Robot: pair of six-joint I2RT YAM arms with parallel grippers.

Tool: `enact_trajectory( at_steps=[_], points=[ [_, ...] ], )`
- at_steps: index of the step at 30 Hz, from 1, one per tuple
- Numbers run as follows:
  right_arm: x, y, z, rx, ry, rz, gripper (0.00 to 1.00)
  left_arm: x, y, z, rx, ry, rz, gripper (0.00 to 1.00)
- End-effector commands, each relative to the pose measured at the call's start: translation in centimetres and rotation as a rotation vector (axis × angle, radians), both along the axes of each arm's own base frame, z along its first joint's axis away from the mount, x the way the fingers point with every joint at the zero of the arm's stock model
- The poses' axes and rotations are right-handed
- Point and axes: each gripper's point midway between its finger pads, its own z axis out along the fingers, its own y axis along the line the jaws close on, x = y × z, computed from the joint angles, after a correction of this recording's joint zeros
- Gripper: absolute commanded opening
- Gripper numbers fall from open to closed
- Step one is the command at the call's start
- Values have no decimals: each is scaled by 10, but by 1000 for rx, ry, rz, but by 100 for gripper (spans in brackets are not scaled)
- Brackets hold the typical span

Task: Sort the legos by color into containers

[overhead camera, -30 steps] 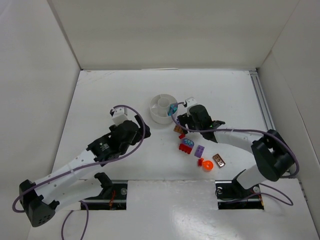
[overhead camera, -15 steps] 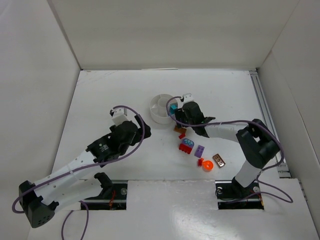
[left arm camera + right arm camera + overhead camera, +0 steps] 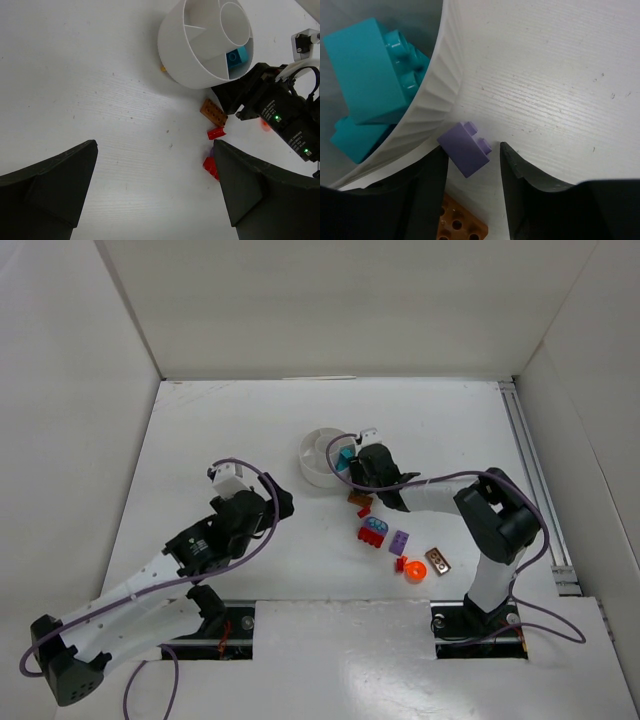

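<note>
**Right wrist view.** The right tool (image 3: 472,156) straddles 1 small purple brick (image 3: 465,150). The brick lies on the counter (image 3: 560,75), just beside the outer wall of the white dish (image 3: 440,95). The tool's 2 fingers stand partly apart, 1 on each side of the brick. A sliver of counter shows at the finger farther from the dish, so the brick is not yet clamped. Teal bricks (image 3: 370,70) lie inside the nearest compartment, and a brown plate (image 3: 462,227) lies close under the tool.

**Left wrist view.** The left tool (image 3: 155,150) hangs released and empty, apart from the dish.

**Step in hand, as judged:** grasping the purple brick.
- The fingers should meet the brick's flat sides squarely.
- The closing fingers should not push the brick against the dish's flared wall or nudge the dish.
- The lift should go straight up before crossing the rim.
- The brick belongs in a compartment that holds no teal.
</note>
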Motion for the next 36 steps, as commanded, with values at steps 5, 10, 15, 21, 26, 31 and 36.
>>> enact_trajectory(
  at_steps=[5,10,15,21,26,31,36],
  points=[
    [16,11,27,31,-101,2,36,1,6,3,-12,-19,33,100],
    [7,-4,62,12,-182,21,19,1,7,-1,3,-6,33,100],
    [6,-21,129,-62,-357,90,17,3,4,-2,-14,-12,37,100],
    [4,29,200,-91,-518,353,18,5,2,-7,1,0,37,100],
    [6,77,199,-103,-518,506,18,7,2,-11,24,8,28,100],
    [7,106,188,-107,-496,593,22,9,-3,-14,27,29,11,100],
    [9,112,174,-140,-454,608,26,9,-2,-14,35,28,6,100]
  ],
)
